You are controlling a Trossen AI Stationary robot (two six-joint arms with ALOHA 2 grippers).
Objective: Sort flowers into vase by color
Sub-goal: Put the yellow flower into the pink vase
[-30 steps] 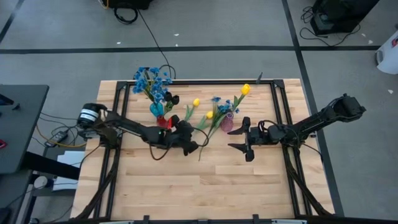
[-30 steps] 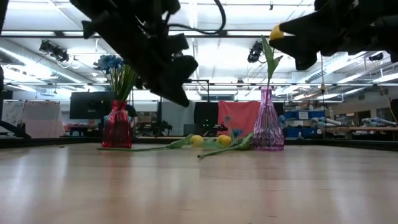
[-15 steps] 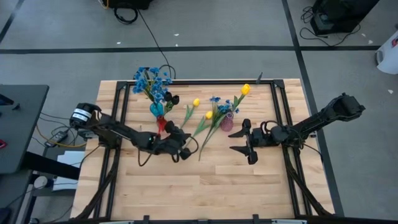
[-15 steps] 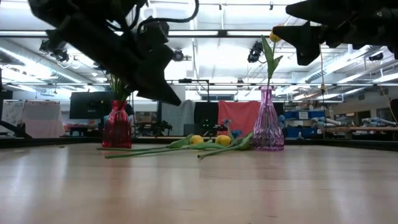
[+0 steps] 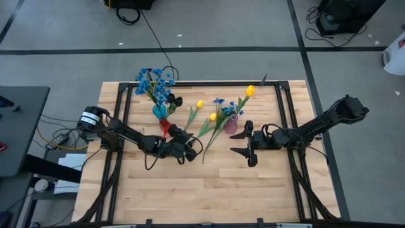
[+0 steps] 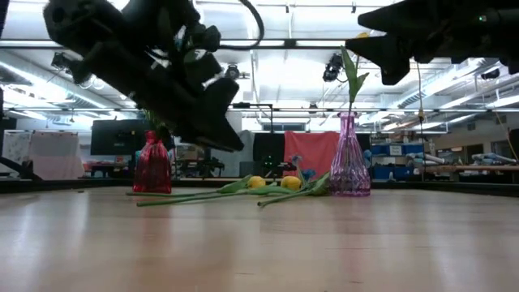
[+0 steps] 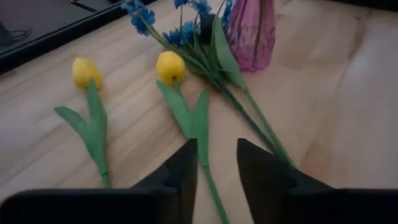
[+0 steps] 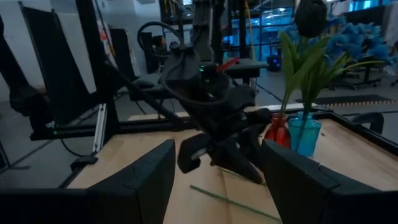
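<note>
Two yellow tulips (image 5: 199, 103) (image 5: 212, 116) and a blue flower (image 5: 221, 104) lie flat on the table between the vases. The purple vase (image 5: 231, 125) holds one yellow tulip (image 5: 250, 90). The teal vase (image 5: 159, 111) holds blue flowers (image 5: 154, 81). A dark tulip (image 5: 177, 101) stands in the red vase (image 5: 166, 125). My left gripper (image 7: 214, 152) hangs open low over the lying stems, one finger on each side of a yellow tulip's stem (image 7: 209, 180); I cannot tell whether it touches. My right gripper (image 5: 243, 144) hovers open beside the purple vase, holding nothing.
A black frame (image 5: 190, 83) runs around the table's edges. Bare wood (image 5: 209, 190) spreads toward the near edge. The blue flower's stem (image 7: 261, 124) lies close beside the tulip stem.
My left gripper has sunk toward the lying flowers and drawn a little toward the table's left edge.
</note>
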